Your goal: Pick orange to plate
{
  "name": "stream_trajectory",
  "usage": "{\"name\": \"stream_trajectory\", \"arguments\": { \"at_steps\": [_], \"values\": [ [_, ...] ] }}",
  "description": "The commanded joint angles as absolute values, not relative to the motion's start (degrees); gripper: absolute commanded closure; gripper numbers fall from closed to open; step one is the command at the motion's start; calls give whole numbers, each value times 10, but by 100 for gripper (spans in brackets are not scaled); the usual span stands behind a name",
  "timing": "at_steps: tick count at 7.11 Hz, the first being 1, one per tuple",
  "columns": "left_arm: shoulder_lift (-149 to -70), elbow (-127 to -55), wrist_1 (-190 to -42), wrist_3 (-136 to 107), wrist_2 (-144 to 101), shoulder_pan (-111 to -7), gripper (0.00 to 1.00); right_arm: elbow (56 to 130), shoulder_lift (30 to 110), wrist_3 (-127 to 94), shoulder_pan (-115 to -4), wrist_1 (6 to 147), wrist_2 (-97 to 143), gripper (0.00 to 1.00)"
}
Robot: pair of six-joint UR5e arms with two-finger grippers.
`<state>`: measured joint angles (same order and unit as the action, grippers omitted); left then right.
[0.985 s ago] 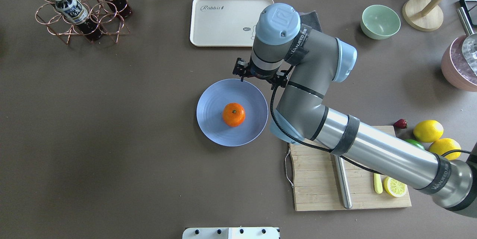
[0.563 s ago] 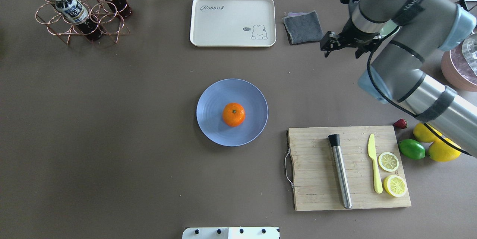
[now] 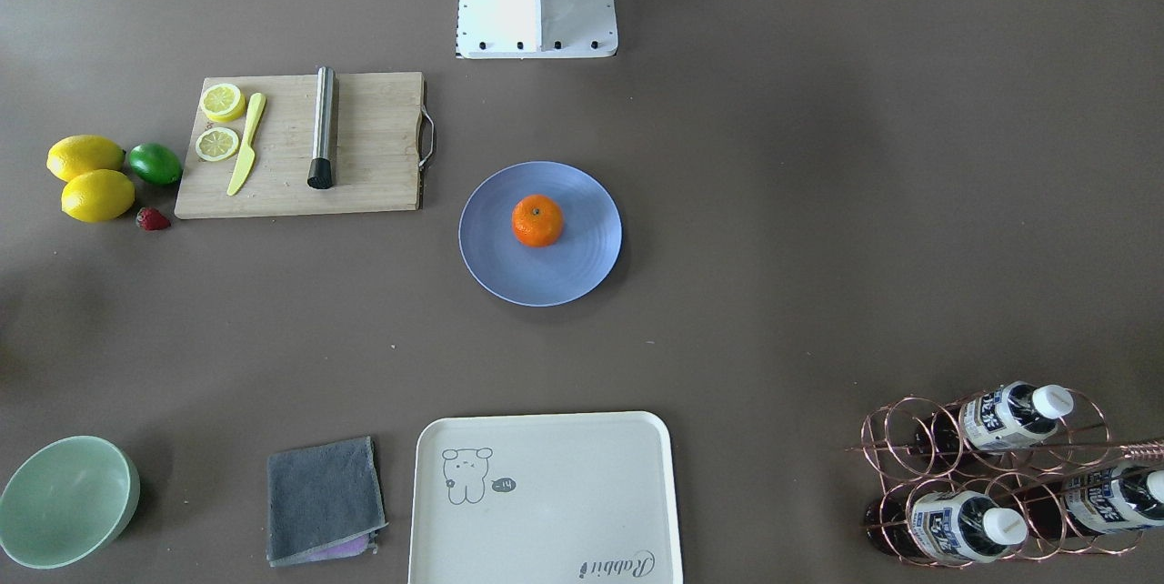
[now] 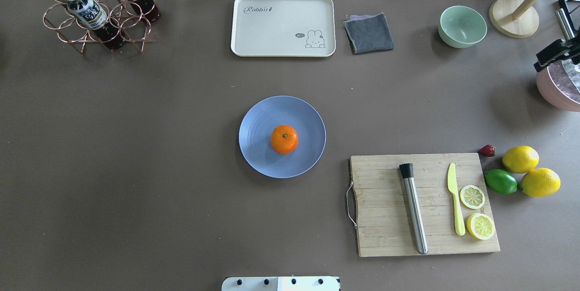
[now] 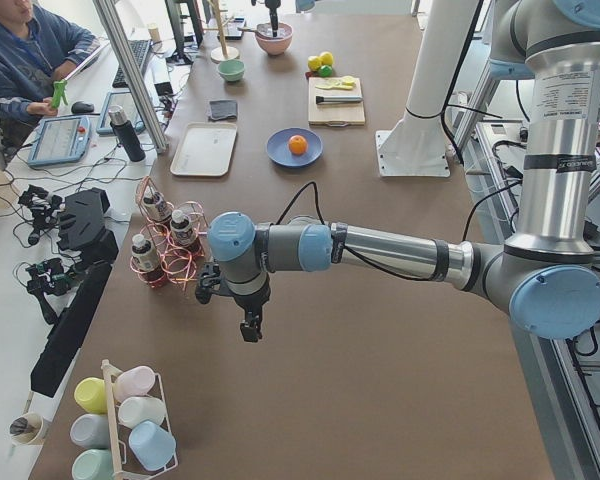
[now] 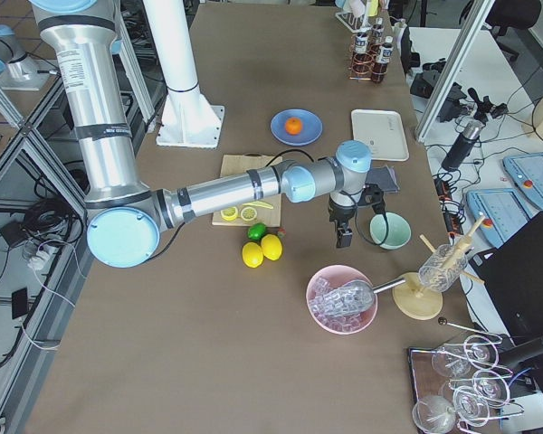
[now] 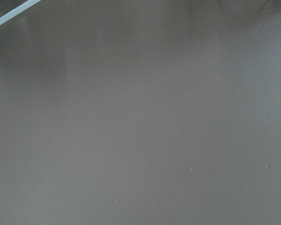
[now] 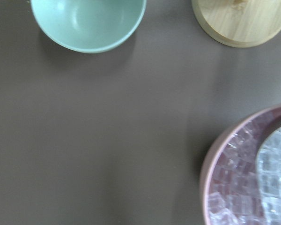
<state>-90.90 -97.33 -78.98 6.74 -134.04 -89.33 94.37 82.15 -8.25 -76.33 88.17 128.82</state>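
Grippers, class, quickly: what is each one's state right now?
Left gripper: cannot be told; side view only.
Right gripper: cannot be told; jaws unclear.

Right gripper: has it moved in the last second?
Yes. The right gripper swung from the blue plate's far rim rightward past the green bowl to the pink bowl.

The brown table (image 4: 136,200) carries a periwinkle plate (image 4: 256,148) at its middle. On the robot's right lie a bamboo cutting board (image 4: 380,223), 2 lemons (image 4: 520,159), 1 lime (image 4: 500,181) and a strawberry (image 4: 487,150). Along the far side stand a copper bottle rack (image 4: 136,32), cream tray (image 4: 272,32), grey cloth (image 4: 369,32), green bowl (image 4: 462,26), round wooden base (image 4: 507,21) and pink bowl (image 4: 555,91).
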Motion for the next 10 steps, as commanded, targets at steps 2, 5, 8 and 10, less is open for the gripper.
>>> {"name": "stream_trajectory", "arguments": {
  "at_steps": [2, 5, 8, 10],
  "values": [
    [-913, -967, -790, 84, -1339, -902, 2, 901, 879, 82, -906, 890, 1292, 0],
    [-911, -961, -795, 81, -1339, -901, 2, 913, 889, 76, -940, 928, 1292, 0],
    [-911, -958, -796, 80, -1338, -899, 2, 919, 926, 35, -940, 928, 1291, 0],
    [-910, -956, -795, 80, -1338, -899, 2, 922, 928, 33, -939, 932, 1295, 0]
  ]
}}
